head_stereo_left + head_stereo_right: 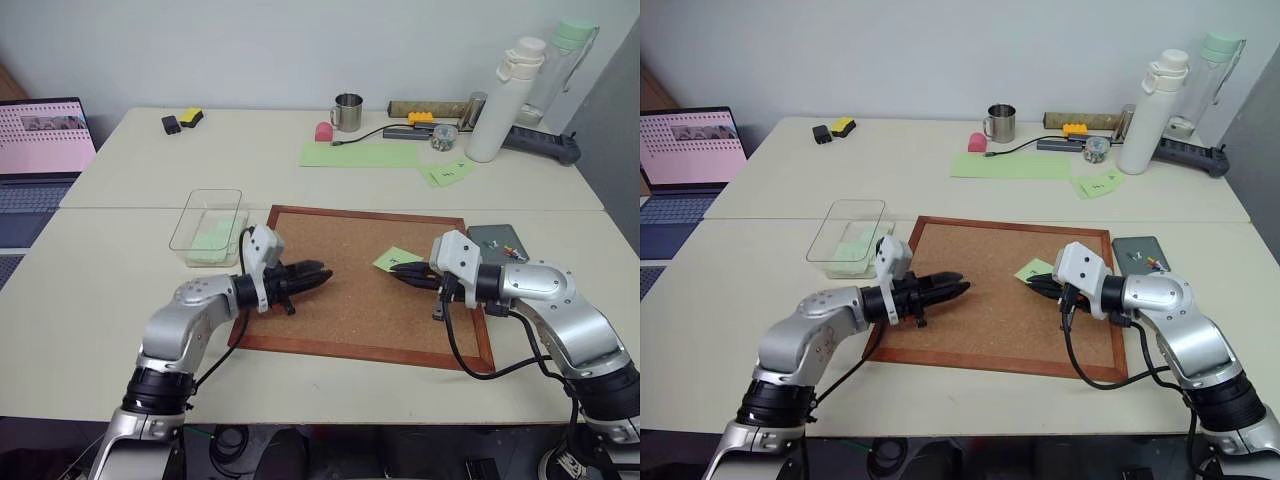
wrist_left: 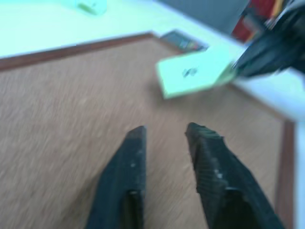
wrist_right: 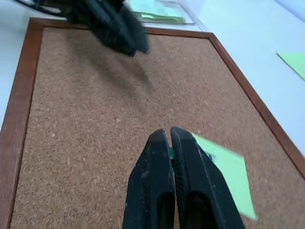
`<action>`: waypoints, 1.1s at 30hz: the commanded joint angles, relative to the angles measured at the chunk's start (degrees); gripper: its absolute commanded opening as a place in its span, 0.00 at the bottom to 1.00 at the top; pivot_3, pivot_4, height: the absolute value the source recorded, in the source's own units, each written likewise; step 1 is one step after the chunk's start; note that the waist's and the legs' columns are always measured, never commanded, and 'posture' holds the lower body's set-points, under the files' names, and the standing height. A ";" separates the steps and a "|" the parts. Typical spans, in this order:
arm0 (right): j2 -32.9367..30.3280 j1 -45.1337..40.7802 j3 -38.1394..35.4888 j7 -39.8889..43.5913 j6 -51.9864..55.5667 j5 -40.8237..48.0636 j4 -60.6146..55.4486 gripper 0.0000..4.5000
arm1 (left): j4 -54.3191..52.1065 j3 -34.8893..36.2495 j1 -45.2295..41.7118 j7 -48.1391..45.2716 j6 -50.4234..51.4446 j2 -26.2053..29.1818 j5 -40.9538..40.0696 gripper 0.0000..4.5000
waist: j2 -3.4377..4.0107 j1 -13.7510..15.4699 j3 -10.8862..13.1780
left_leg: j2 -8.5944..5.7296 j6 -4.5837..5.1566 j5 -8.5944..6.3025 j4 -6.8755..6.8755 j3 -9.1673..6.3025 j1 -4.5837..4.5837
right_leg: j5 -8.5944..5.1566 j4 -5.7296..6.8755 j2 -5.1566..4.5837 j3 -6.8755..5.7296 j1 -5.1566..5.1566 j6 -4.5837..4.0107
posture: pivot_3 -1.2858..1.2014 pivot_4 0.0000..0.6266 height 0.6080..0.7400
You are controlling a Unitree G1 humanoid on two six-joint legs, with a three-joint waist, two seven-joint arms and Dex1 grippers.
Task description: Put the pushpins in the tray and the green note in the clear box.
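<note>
Above corkboard (image 1: 352, 290), both claws level, facing.

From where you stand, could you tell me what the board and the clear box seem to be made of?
The board: speckled tan cork, matte, inside a reddish-brown frame that looks like varnished wood. The clear box: see-through, glossy, probably plastic, with green paper visible through its walls.

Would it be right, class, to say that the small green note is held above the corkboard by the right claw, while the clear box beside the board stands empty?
Not quite. The clear box is not empty: the left eye view shows pale green paper lying in it. The rest holds: the small green note is held above the corkboard by the right claw.
</note>
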 commanded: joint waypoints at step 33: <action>4.29 -9.62 -5.79 -4.34 5.61 6.45 -7.85 0.00 | -3.78 -3.78 -6.95 -1.10 4.10 -2.00 -6.78 0.84 | -0.24 0.06 0.18 | -0.02 -0.04 0.02 0.00 -0.03 -0.02 | 0.00 -0.03 -0.04 -0.01 0.00 -0.01 | 0.52 0.24 1.00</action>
